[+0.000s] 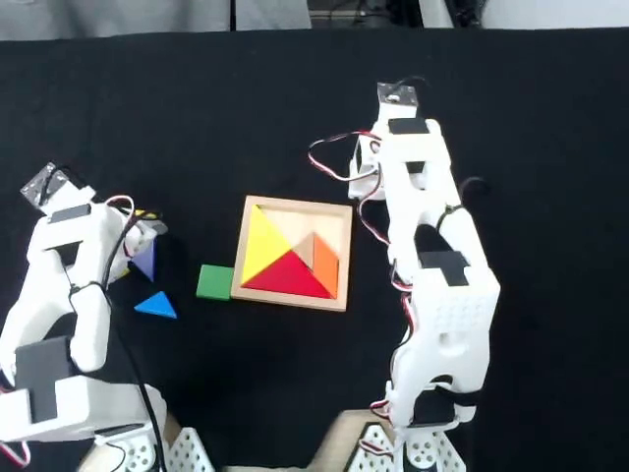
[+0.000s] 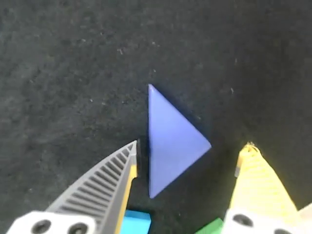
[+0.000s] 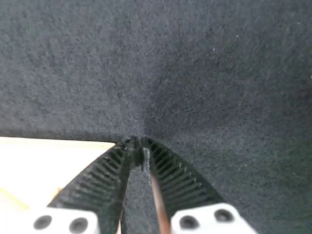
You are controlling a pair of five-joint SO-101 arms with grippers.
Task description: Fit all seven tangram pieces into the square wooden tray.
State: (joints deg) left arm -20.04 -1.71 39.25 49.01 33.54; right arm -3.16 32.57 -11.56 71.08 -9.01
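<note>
**Violet triangle (image 2: 170,141) bracketed by the spread left jaws, not yet gripped.**

The piece is seen lying flat on the black surface (image 1: 295,98), well apart from the wooden tray (image 1: 300,205), in which yellow, red and orange pieces are already seated. A blue triangle (image 1: 155,305) and a green square (image 1: 214,281) are left outside it. The right jaws are pressed together on nothing, near the tray. It is judged that the left jaws should be lowered level and closed across flat edges, so the triangle is not squeezed out sideways.
</note>
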